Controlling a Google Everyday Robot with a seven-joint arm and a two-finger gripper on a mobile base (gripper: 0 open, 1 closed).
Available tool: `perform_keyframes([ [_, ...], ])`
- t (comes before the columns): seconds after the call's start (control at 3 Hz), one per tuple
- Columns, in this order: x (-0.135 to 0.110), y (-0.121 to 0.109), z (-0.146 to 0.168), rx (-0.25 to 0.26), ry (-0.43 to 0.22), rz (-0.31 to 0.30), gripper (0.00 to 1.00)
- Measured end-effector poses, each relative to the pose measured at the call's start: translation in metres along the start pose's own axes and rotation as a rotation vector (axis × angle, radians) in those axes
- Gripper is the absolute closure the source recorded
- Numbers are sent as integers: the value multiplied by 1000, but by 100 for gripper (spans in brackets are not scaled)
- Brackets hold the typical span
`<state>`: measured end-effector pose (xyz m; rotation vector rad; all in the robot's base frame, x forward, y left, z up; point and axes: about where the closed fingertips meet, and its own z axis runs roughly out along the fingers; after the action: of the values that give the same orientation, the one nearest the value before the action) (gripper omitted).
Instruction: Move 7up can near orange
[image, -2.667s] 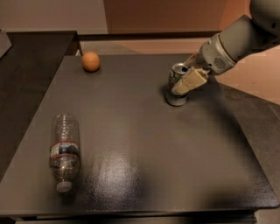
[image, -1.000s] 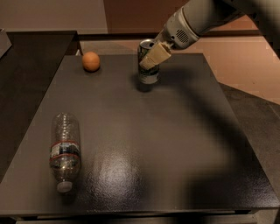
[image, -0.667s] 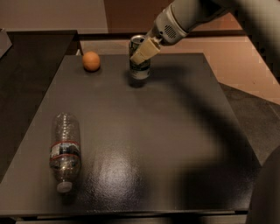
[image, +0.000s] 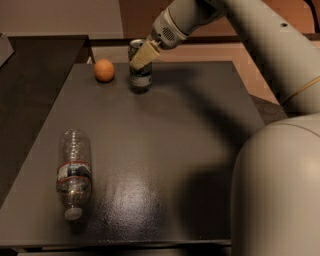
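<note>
Just left of gripper (image: 141, 56), orange (image: 104, 70) close by; clamped around upright 7up can (image: 140, 76) for set-down on tabletop (image: 165, 150).

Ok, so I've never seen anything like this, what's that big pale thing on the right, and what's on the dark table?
This is one picture, looking down on a dark table; where the camera is mounted isn't known. The big pale shape is a robot: its body is at lower right and its arm reaches to the table's far edge. At the arm's tip is the end effector, two fingers closed on a 7up can. The can stands upright just right of an orange, close but not touching. A clear plastic bottle lies on its side at near left, untouched.
</note>
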<state>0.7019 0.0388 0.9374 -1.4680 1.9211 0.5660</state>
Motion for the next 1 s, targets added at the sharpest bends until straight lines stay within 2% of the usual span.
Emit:
perform_keyframes([
  [0.67, -21, -10, 45, -36, 10, -27, 100],
  [1.0, -27, -14, 59, -33, 21, -49, 83],
])
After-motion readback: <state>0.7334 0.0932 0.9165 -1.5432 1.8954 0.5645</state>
